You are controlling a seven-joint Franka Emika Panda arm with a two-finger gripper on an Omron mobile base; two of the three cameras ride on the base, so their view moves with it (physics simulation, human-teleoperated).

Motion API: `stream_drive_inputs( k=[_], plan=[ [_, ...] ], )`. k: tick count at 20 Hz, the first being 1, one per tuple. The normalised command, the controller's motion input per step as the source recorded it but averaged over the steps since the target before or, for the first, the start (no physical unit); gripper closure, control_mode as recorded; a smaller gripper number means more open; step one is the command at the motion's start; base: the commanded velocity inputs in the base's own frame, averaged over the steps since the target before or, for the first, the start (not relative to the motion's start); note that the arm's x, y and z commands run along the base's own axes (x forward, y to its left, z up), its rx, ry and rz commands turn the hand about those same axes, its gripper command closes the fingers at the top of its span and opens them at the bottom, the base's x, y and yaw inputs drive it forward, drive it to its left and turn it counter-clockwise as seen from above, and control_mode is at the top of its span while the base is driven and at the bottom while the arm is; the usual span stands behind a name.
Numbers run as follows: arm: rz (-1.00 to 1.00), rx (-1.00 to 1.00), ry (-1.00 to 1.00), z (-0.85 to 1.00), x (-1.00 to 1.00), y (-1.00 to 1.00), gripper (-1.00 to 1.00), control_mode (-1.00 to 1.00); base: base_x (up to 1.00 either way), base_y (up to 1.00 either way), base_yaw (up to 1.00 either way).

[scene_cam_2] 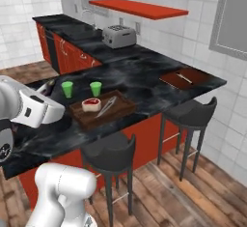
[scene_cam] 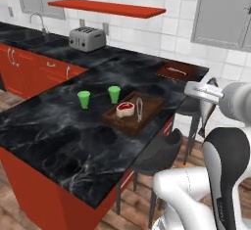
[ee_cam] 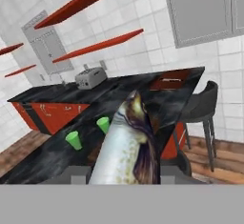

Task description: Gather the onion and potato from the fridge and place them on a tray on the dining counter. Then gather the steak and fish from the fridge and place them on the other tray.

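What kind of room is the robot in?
A kitchen, it looks like: a toaster stands on the black counter, stools are pulled up beside it, and a steak lies on a tray.

A long silver-grey fish [ee_cam: 125, 144] with a dark purplish fin stands lengthwise up the lower middle of the hand view. In the left base view's centre a dark brown rectangular wooden tray [scene_cam: 133, 112] lies on the black white-veined marble dining counter [scene_cam: 59, 136], carrying a red-and-white raw steak [scene_cam: 125, 109]. A second reddish-brown tray [scene_cam: 175, 71] sits upper right, at the counter's far corner.
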Motion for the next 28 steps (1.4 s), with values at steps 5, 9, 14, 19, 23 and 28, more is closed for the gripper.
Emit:
stream_drive_inputs(
  k=[5, 9, 14, 19, 23, 28],
  plan=[
    [0.00, 0.00, 0.00, 0.00, 0.00, 0.00, 1.00, 1.00, 0.63, -0.46, 0.32],
    [0.00, 0.00, 0.00, 0.00, 0.00, 0.00, 1.00, 1.00, 0.65, -0.03, 0.20],
    [0.00, 0.00, 0.00, 0.00, 0.00, 0.00, 1.00, 1.00, 0.55, 0.00, 0.14],
    [0.00, 0.00, 0.00, 0.00, 0.00, 0.00, 1.00, 1.00, 0.31, -0.04, 0.07],
    [0.00, 0.00, 0.00, 0.00, 0.00, 0.00, 1.00, 1.00, 0.19, -0.01, 0.02],
    [0.00, 0.00, 0.09, -0.03, 0.15, 0.00, 1.00, -1.00, 0.32, 0.00, 0.00]
  ],
)
